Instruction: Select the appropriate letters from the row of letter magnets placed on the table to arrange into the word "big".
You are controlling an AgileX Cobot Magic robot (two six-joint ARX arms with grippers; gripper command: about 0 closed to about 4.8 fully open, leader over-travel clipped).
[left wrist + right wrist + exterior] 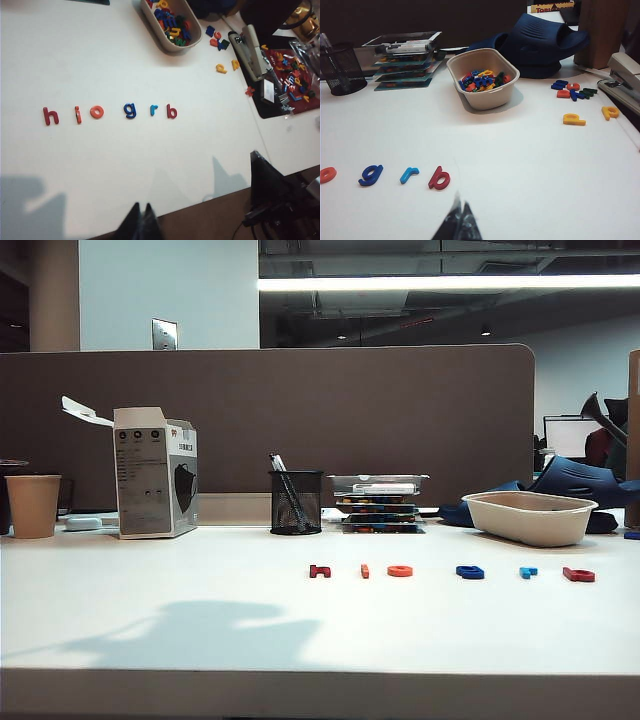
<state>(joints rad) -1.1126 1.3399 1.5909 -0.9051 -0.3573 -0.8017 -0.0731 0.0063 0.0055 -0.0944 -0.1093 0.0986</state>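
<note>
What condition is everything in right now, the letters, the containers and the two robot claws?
Row of letter magnets: lying flat in a line reading h, i, o, g, r, b; none picked yet.
Beige tub: open, holding many mixed letters.
Cardboard box: upright, top flap open.
Pen cup: upright, pens inside.
Paper cup: upright.
Left gripper: shut, empty, above the table's front edge.
Right gripper: shut, empty, raised near the table's front edge.
</note>
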